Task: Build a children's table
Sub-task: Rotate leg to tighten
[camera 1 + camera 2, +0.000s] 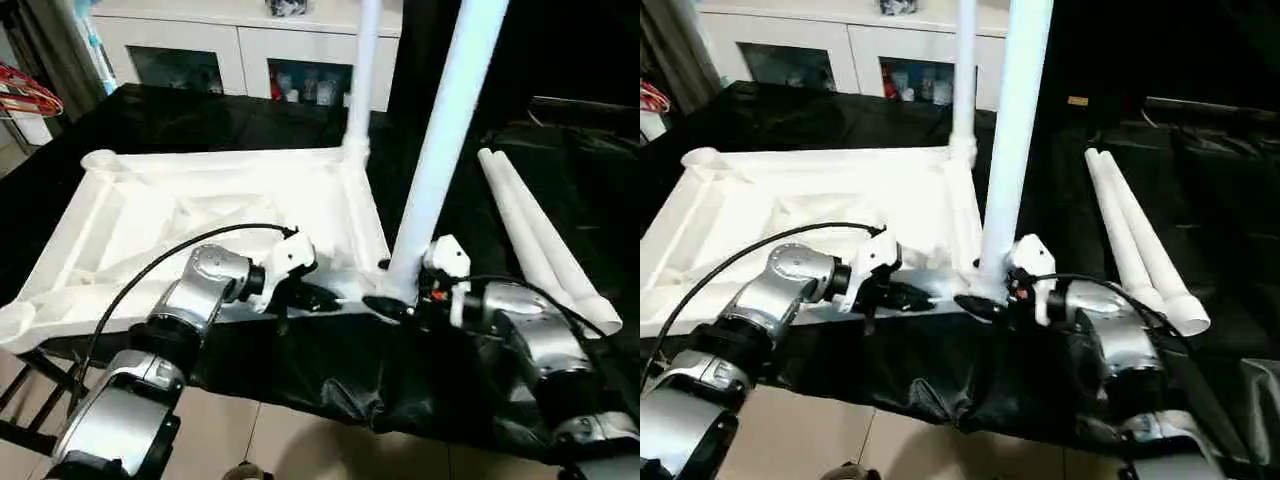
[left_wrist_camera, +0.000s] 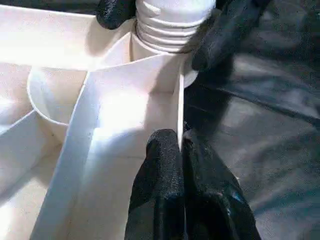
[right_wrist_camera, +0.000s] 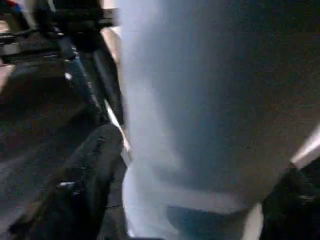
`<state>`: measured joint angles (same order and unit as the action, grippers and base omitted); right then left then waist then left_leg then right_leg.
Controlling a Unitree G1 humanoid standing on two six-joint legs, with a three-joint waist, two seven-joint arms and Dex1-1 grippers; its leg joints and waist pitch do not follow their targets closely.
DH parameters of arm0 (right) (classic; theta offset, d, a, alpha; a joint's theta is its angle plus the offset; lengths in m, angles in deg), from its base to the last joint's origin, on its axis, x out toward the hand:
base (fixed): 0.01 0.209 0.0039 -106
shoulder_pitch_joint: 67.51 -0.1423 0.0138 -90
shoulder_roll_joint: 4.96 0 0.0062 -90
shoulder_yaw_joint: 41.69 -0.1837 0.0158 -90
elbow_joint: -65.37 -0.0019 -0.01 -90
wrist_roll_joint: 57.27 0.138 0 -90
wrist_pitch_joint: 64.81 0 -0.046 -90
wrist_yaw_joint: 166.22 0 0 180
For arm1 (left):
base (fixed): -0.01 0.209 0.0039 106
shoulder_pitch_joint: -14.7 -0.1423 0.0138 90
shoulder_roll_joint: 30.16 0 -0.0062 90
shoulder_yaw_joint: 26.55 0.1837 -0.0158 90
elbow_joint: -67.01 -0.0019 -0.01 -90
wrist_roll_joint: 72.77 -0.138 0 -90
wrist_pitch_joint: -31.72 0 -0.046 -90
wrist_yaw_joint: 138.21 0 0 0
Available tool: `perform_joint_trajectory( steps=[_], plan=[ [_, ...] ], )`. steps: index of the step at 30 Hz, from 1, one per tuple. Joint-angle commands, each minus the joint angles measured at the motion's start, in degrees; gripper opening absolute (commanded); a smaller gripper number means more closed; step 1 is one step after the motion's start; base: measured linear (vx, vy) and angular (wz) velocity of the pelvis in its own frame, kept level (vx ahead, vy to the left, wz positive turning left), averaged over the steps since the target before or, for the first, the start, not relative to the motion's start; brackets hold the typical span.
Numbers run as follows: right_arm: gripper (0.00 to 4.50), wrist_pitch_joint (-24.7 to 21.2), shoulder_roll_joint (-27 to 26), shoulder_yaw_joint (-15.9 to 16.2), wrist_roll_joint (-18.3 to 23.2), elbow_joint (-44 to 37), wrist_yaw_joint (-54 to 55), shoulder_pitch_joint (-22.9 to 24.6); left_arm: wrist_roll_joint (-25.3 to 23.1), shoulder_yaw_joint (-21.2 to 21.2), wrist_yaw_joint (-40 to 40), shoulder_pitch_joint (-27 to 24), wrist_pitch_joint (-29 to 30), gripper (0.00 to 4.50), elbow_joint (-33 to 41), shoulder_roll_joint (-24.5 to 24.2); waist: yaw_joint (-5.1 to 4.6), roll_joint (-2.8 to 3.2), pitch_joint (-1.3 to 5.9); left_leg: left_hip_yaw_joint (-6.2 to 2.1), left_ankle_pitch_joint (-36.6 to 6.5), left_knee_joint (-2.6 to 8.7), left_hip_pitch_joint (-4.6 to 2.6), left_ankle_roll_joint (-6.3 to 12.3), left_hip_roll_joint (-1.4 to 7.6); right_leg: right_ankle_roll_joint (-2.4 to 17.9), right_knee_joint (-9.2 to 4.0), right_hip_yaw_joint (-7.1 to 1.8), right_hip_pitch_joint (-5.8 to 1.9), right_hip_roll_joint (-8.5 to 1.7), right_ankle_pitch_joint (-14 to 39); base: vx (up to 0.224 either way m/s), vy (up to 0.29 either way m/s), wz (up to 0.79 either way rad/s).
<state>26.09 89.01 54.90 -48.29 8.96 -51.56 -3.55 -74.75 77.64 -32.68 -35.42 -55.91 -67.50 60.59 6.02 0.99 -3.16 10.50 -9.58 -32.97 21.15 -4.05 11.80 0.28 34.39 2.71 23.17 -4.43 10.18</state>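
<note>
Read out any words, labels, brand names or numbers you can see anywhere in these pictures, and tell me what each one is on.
None can be read: the upturned white plastic table top, the upright white tube legs and the black cover of the work table bear no visible print.
Items behind the white cabinet's glass doors: too small to read.
Small tan tag on the dark surface: too small to read.

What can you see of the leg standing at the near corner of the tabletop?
The near leg is a long white tapered plastic tube, standing nearly upright, leaning slightly, in the near corner socket of the upturned tabletop. Its ribbed, threaded end shows just above the socket. The right gripper brackets its base with black fingers on either side.
</note>
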Motion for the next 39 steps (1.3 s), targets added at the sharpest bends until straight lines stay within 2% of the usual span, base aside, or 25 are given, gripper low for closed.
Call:
perform_joint_trajectory(
  steps=[1,4,6,8,12,13,14,15,16,18,19,20,21,22,23,24,27,29,32,33,36,39],
  plan=[
    [3.24,-2.2,-0.2,2.9,1.6,-4.1,-5.2,1.6,2.4,-0.1,-1.1,0.3,-1.0,0.0,2.1,0.5,0.1,-0.52,3.87,-0.07,-12.6,3.45,-0.63,4.02,1.39,14.6,-3.77,-1.82,-3.05,-3.15,9.3,0.0,0.0,0.0],
    [2.96,-4.0,0.5,3.8,2.4,-6.2,-7.0,2.5,2.5,-0.3,-2.3,0.2,-1.0,0.0,2.1,0.2,0.37,-0.57,4.0,-0.06,-11.5,3.35,-0.65,4.39,1.48,14.8,-3.55,-1.81,-2.96,-3.2,7.8,0.0,0.0,0.0],
    [2.96,-4.1,0.6,3.9,2.4,-6.4,-7.1,2.7,2.5,-0.3,-2.4,0.1,-1.0,0.0,2.1,0.1,0.4,-0.56,3.94,-0.07,-11.9,3.41,-0.62,4.17,1.51,14.8,-3.62,-1.79,-2.92,-3.29,8.4,0.0,0.0,0.0],
    [2.77,-4.1,0.4,4.0,2.2,-6.9,-6.9,3.0,2.5,-0.4,-2.4,0.1,-1.1,0.0,1.8,0.2,0.37,-0.7,3.89,-0.07,-12.4,3.44,-0.61,3.59,1.42,14.3,-3.77,-1.79,-2.91,-3.34,10.4,0.0,0.0,0.0],
    [2.71,-4.8,-1.3,4.1,1.4,-7.3,-3.8,4.2,1.5,-1.0,2.1,0.6,-1.4,0.0,0.4,1.8,0.49,-0.87,3.87,-0.05,-11.8,3.42,-0.62,3.59,1.4,13.7,-3.79,-1.86,-2.86,-3.33,10.4,0.0,0.0,0.0],
    [2.71,-4.3,-2.4,3.8,0.3,-6.3,-0.5,4.0,0.9,-1.1,4.5,1.0,-1.4,0.0,-0.3,2.6,0.48,-0.82,3.86,-0.08,-11.8,3.46,-0.61,3.54,1.41,13.6,-3.8,-1.85,-2.86,-3.36,10.7,0.0,0.0,0.0],
    [2.71,-3.6,-3.7,3.3,-1.0,-4.7,3.7,3.6,0.4,-1.3,6.7,1.4,-1.1,0.0,-0.9,3.4,0.25,-0.96,3.66,-0.13,-12.6,3.62,-0.56,2.8,1.33,13.0,-4.01,-1.87,-2.65,-3.45,13.0,0.0,0.0,0.0],
    [2.71,-2.8,-4.9,2.8,-2.4,-3.1,7.9,3.1,-0.1,-1.5,8.7,1.8,-0.6,0.0,-1.4,4.1,0.11,-0.85,3.62,-0.17,-13.3,3.7,-0.66,2.28,1.27,12.6,-4.21,-1.87,-2.54,-3.5,14.6,0.0,0.0,0.0],
    [2.7,-3.7,-6.3,1.7,-2.9,-1.1,12.0,2.1,-0.2,-1.9,10.9,2.3,-0.3,0.0,-1.9,5.1,-0.14,-1.01,3.49,-0.26,-14.9,3.9,-0.87,1.38,1.17,11.7,-4.67,-1.83,-2.47,-3.57,18.2,0.0,0.0,0.0],
    [2.7,-4.1,-8.3,0.2,-3.7,2.0,18.4,0.8,-0.3,-2.5,14.1,3.0,0.0,0.0,-2.6,6.6,-0.37,-0.99,3.48,-0.4,-16.0,3.99,-1.01,0.64,1.12,11.0,-4.84,-1.83,-2.41,-3.64,20.7,0.0,0.0,0.0],
    [2.7,-3.6,-9.1,-0.3,-4.3,3.5,21.6,0.1,-0.6,-2.6,15.6,3.4,0.1,0.0,-2.9,7.2,-0.93,-0.96,3.47,-0.48,-16.8,4.05,-1.03,-0.03,1.09,10.3,-5.01,-1.88,-2.25,-3.56,22.1,0.0,0.0,0.0],
    [2.7,-3.6,-9.1,-0.3,-4.3,3.5,21.6,0.1,-0.6,-2.6,15.6,3.4,0.1,0.0,-2.9,7.2,-1.03,-1.01,3.46,-0.52,-16.9,4.07,-1.06,0.0,1.04,10.2,-5.07,-1.85,-2.29,-3.55,22.1,0.0,0.0,0.0],
    [2.7,-3.0,-10.2,-1.1,-5.0,5.5,25.7,-0.8,-0.9,-2.7,17.7,3.9,0.1,0.0,-3.4,8.1,-1.13,-0.96,3.46,-0.46,-16.9,4.0,-0.97,0.35,1.06,10.1,-5.1,-1.94,-2.25,-3.54,21.5,0.0,0.0,0.0],
    [2.7,-3.5,-13.3,-3.4,-5.2,9.6,35.8,-3.2,-1.6,-3.1,23.1,5.2,0.7,0.0,-4.7,10.6,-1.27,-0.78,3.46,-0.45,-16.9,4.01,-0.99,0.32,0.98,10.1,-5.11,-2.0,-2.15,-3.5,21.3,0.0,0.0,0.0],
    [2.7,-3.9,-14.4,-4.2,-5.0,10.8,38.9,-4.0,-1.8,-3.1,24.5,5.7,1.0,0.0,-5.1,11.5,-1.59,-0.72,3.5,-0.48,-16.6,4.11,-0.92,-0.32,0.89,10.0,-5.02,-1.97,-2.16,-3.39,21.2,0.0,0.0,0.0],
    [2.7,-4.2,-15.5,-4.6,-4.9,11.9,41.1,-4.7,-2.1,-3.1,26.1,6.0,1.2,0.0,-5.3,12.4,-1.51,-0.68,3.68,-0.5,-16.0,4.03,-1.01,-0.48,0.92,10.2,-4.95,-1.93,-2.28,-3.38,20.0,0.0,0.0,0.0],
    [2.7,-3.0,-17.8,-5.1,-4.9,12.8,42.6,-5.6,-2.6,-2.4,27.5,6.3,1.0,0.0,-5.2,13.9,-1.41,-0.79,3.68,-0.31,-15.5,3.84,-0.79,0.63,0.81,10.8,-4.82,-2.0,-2.43,-3.3,16.9,0.0,0.0,0.0],
    [3.26,-2.6,-18.6,-5.7,-4.0,12.7,40.5,-5.6,-2.6,-2.2,26.8,6.2,0.8,0.0,-4.9,14.2,-1.2,-0.76,3.81,-0.29,-14.4,3.79,-0.66,1.43,0.77,10.8,-4.7,-1.98,-2.6,-3.34,15.5,0.0,0.0,0.0],
    [3.46,-2.6,-18.4,-5.4,-3.4,12.3,38.1,-5.6,-2.5,-1.9,25.1,5.7,0.2,0.0,-4.6,13.8,-1.15,-0.64,3.95,-0.3,-13.0,3.71,-0.5,2.29,0.84,11.6,-4.31,-1.93,-2.82,-3.25,12.1,0.0,0.0,0.0],
    [3.76,-2.6,-18.2,-5.3,-3.4,12.1,37.7,-5.6,-2.5,-1.8,24.9,5.7,0.1,0.0,-4.5,13.7,-1.21,-0.59,3.91,-0.29,-13.1,3.71,-0.54,2.4,0.88,11.9,-4.3,-1.9,-2.77,-3.22,11.6,0.0,0.0,0.0],
    [3.89,0.1,-16.2,-3.5,-5.1,12.7,35.1,-5.7,-1.9,-1.6,21.0,4.9,-0.5,0.0,-3.9,12.1,-1.28,-0.55,3.84,-0.27,-14.8,3.78,-0.67,2.05,0.86,12.0,-4.52,-1.86,-2.73,-3.3,13.5,0.0,0.0,0.0],
    [3.89,1.5,-13.9,-1.9,-4.7,10.7,28.7,-4.7,-1.4,-1.4,17.6,4.0,-0.6,0.0,-2.8,10.5,-1.26,-0.61,3.83,-0.25,-14.6,3.74,-0.52,2.51,0.93,12.0,-4.47,-1.95,-2.9,-3.35,13.0,0.0,0.0,0.0]
  ],
)
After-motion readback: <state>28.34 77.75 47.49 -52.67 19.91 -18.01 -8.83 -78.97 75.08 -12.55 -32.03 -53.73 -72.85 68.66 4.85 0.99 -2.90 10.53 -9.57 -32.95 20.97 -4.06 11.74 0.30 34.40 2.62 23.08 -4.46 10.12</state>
